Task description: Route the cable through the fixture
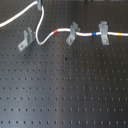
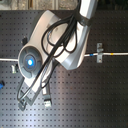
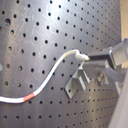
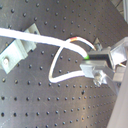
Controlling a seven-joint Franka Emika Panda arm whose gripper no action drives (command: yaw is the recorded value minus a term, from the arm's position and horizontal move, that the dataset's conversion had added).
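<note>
Three grey clips on the black perforated board (image 1: 65, 85) in the first exterior view, set in a rough row from left to right. Farthest to the first exterior view's left, the fixture (image 1: 26, 41): prongs upright, foot tab flat on the board, nothing between the prongs. Just to its right, the low point of a slack loop in the cable (image 1: 42, 39), near but not touching. From that loop, rising past a red band, threaded through the slanted clip (image 1: 72, 34) and the wider clip (image 1: 103, 33), long axis running left to right across the first exterior view. On the other side of the loop, climbing to the gripper (image 1: 39, 5) at the top edge, then trailing off to the left edge.

Little of this in the second exterior view: arm (image 2: 55, 45) over the middle, fixture hidden, only the wider clip and short lengths of cable at either side.

Closest look in both wrist views: fingers pinched narrow on the cable, white cord emerging from between the tips. Beside the fingers in the first wrist view, one grey clip (image 3: 76, 84), upright; cannot tell which of the three.
</note>
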